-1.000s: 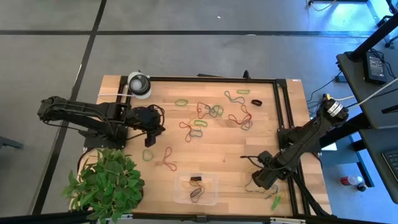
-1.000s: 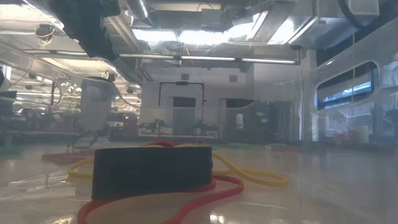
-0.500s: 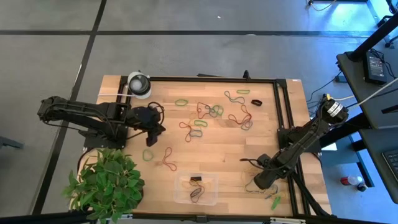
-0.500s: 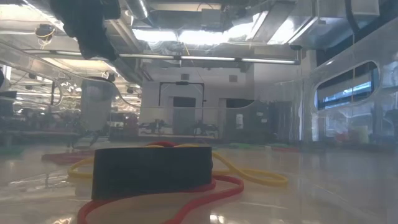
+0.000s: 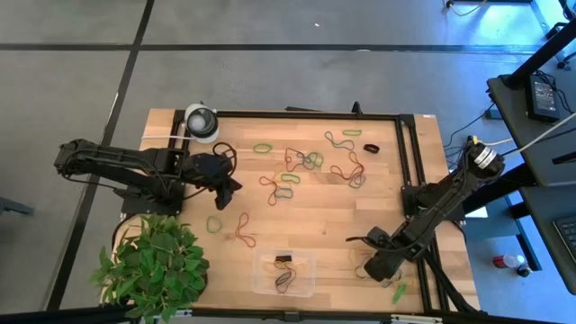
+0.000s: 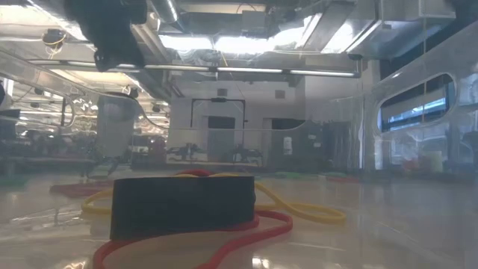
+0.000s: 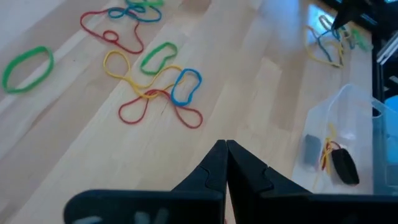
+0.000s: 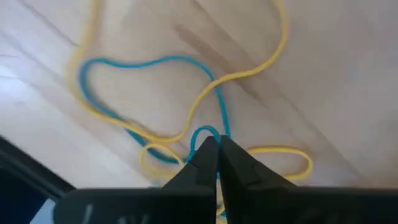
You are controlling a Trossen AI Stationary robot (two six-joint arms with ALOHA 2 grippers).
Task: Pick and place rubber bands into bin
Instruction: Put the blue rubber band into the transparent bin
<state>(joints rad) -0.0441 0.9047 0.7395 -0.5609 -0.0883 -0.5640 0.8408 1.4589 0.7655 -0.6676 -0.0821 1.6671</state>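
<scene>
Many rubber bands (image 5: 306, 162) in red, green, yellow and blue lie loose on the middle of the wooden table. The clear bin (image 5: 283, 273) stands at the near edge and holds a few bands and a black piece. At the near right, my right gripper (image 5: 369, 267) points steeply down, shut on a blue rubber band (image 8: 149, 65) that is tangled with a yellow one (image 8: 261, 62). My left gripper (image 7: 225, 149) hovers shut and empty over the table's left part, with loose bands (image 7: 155, 93) and the bin (image 7: 348, 143) ahead of it. My right gripper pinches a bend of the blue rubber band (image 8: 206, 132) between its two fingertips, coming from above. The rest of the band lies slack on the table, crossed by the yellow band. Whether the yellow band is caught too, I cannot tell.
A potted plant (image 5: 153, 265) stands at the near left corner and a round white-and-grey object (image 5: 202, 121) at the far left. A black frame rail (image 5: 409, 153) runs along the right side. In the low view a black block (image 6: 183, 205) lies among red and yellow bands.
My right gripper's wrist has tipped and rolled a little over the bands at the near right. My left gripper has rolled slightly in place.
</scene>
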